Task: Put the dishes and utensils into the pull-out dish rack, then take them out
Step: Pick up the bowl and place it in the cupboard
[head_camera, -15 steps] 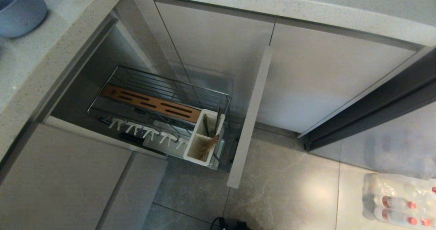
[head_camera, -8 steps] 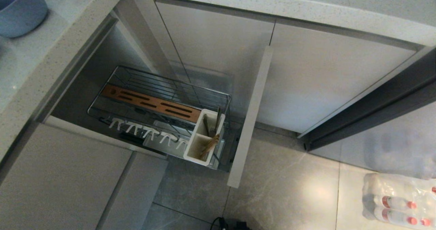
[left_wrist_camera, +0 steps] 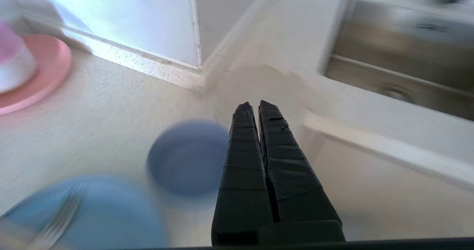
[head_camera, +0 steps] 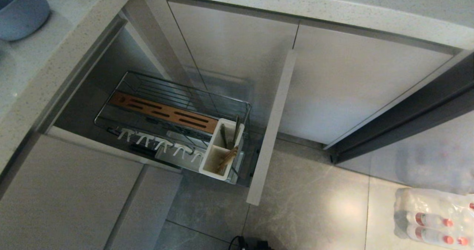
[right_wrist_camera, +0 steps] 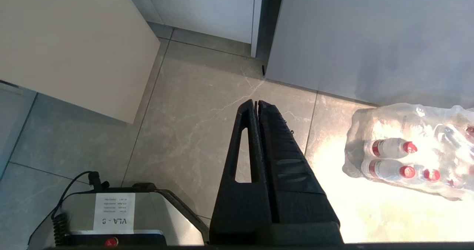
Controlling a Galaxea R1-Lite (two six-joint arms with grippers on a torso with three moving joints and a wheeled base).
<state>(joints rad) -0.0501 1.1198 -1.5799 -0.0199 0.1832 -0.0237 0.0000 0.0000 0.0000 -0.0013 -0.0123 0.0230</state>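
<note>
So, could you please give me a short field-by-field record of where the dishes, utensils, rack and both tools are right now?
rack: pull-out dish rack drawn out of the cabinet, pale front panel toward the floor
caddy: white utensil caddy holds chopsticks
bowl: blue bowl on the countertop, empty
plate: blue plate beside the bowl, fork lying on it
left tool: left tool shut, empty, above the countertop near the bowl
right tool: right tool shut, empty, above the floor

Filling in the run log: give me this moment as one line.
left hand shut, empty, above dusty-blue bowl on countertop | right hand shut, parked over floor | wooden chopsticks in white caddy | chrome wire rack pulled out
</note>
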